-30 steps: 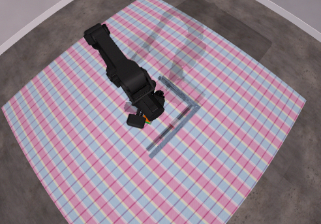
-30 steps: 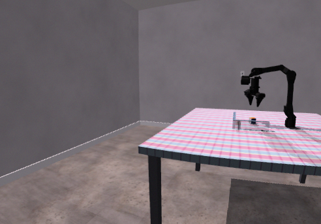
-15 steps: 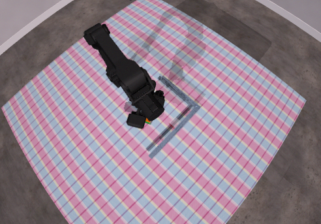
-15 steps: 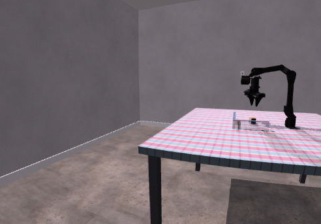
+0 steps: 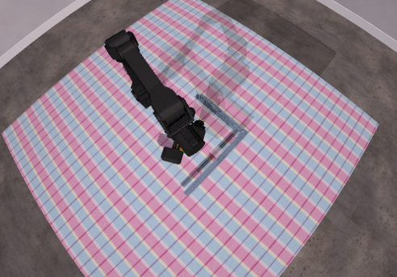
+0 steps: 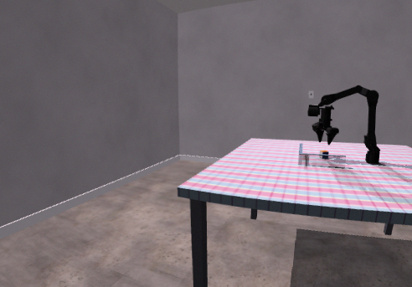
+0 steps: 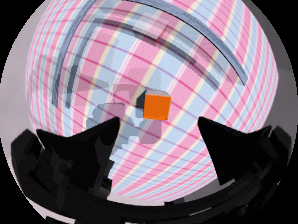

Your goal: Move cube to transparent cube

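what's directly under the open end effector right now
A small cube with an orange top face sits on the pink-and-blue checked tabletop, below the open black end effector. Its underside is hidden.
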`<state>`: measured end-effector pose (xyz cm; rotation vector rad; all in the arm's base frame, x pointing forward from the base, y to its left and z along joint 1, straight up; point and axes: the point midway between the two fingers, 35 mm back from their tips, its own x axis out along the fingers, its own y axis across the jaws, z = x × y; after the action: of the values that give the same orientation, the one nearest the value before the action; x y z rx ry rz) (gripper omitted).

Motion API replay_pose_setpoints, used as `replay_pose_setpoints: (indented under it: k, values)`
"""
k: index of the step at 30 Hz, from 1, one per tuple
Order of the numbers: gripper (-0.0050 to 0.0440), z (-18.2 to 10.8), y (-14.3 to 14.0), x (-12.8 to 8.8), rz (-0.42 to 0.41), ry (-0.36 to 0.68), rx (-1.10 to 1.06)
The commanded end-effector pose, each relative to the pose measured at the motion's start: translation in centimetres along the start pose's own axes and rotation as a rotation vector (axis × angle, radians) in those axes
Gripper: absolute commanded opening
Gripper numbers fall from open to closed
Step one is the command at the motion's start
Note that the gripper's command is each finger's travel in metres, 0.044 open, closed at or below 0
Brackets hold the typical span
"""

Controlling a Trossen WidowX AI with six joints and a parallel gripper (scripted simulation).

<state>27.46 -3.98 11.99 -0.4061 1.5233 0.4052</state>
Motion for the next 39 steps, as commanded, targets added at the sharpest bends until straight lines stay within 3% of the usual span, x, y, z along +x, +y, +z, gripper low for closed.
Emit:
replay_pose_setpoints:
  k: [1, 39]
  values:
    - [0.0440, 0.0, -0.1, -0.1, -0.011, -0.010, 0.003]
    - [0.0440, 0.1, -0.2, 5.1, -0.011, -0.010, 0.003]
